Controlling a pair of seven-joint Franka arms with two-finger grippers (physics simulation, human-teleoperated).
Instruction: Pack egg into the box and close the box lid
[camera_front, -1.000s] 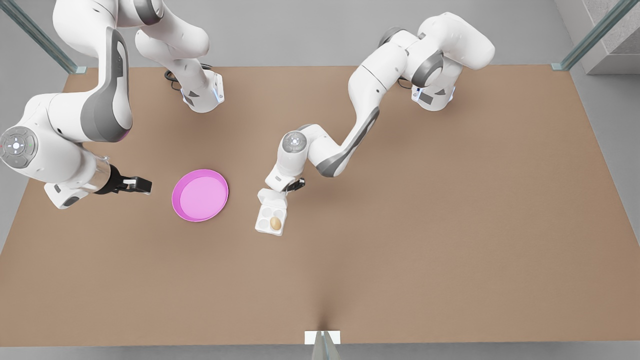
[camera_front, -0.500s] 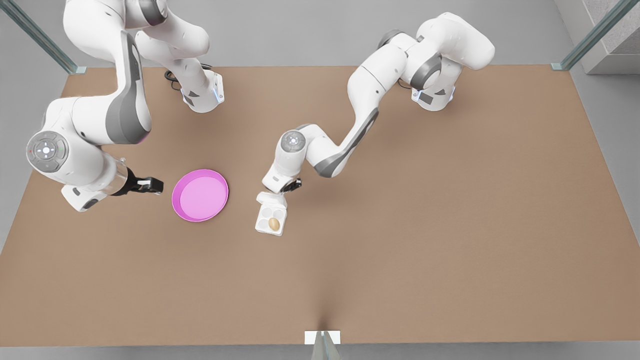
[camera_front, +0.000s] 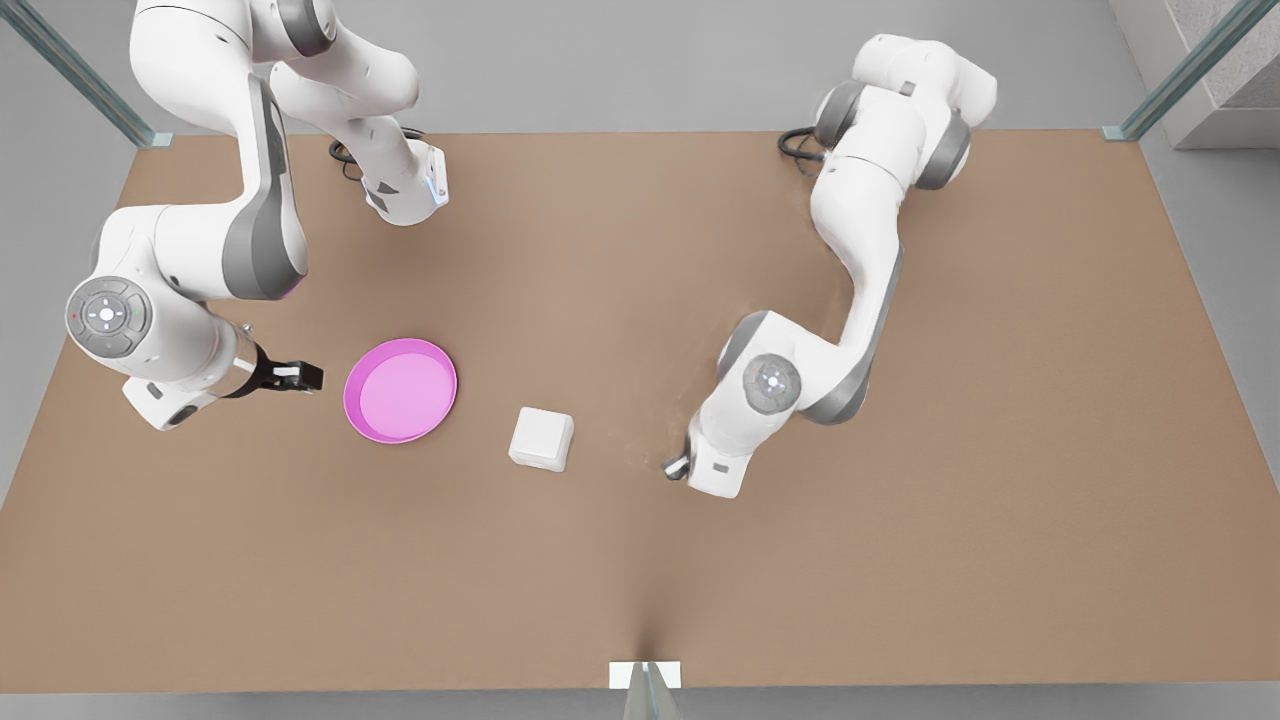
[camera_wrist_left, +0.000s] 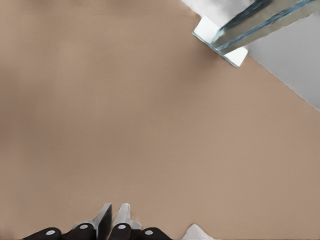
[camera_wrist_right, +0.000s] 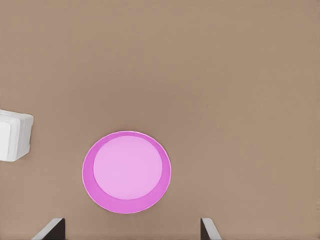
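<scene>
The box sat closed, its box lid flat on top — well apart from the left gripper, whose fingers were pressed together. The right gripper waited spread wide just beside the pink plate, facing it.

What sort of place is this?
Probably a simulated robot test bench: a brown table with corner posts, right gripper beside a pink plate, left gripper near the closed box.
</scene>
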